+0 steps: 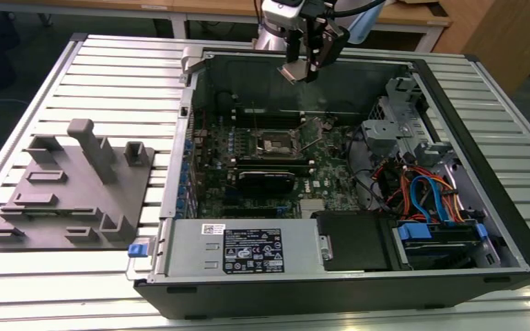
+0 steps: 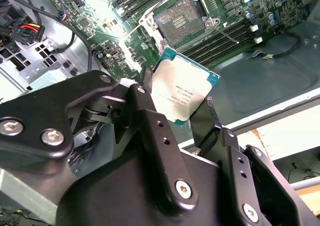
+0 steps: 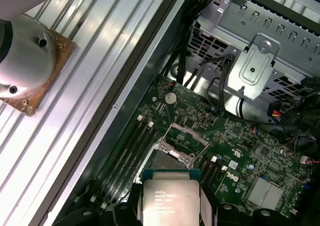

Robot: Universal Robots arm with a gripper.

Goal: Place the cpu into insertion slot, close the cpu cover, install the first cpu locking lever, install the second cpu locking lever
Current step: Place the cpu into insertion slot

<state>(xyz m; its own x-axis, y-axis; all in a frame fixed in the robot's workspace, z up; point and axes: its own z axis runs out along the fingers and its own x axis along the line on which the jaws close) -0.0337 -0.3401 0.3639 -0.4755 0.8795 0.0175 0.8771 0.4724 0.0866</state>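
My gripper [image 1: 306, 69] hangs above the back wall of the open computer case [image 1: 486, 179], shut on the cpu [image 1: 295, 72], a small flat square chip with a silvery top. In both wrist views the cpu [image 2: 182, 93] [image 3: 167, 198] sits clamped by its edges between the two black fingers [image 2: 207, 111], tilted and well above the board. The insertion slot [image 1: 275, 143] [image 2: 177, 23] [image 3: 167, 161] lies bare on the green motherboard, its dark centre exposed. The cpu cover [image 3: 188, 137] stands swung open at one side of the slot. A thin locking lever [image 2: 227, 33] sticks out beside the slot.
A grey fixture plate [image 1: 72, 193] with upright blocks lies on the slatted table at the exterior view's left. Inside the case are a black card [image 1: 265, 181], memory slots [image 2: 220, 41], a power supply [image 1: 237, 248], a metal drive cage [image 3: 260, 51] and bundled cables [image 1: 430, 193].
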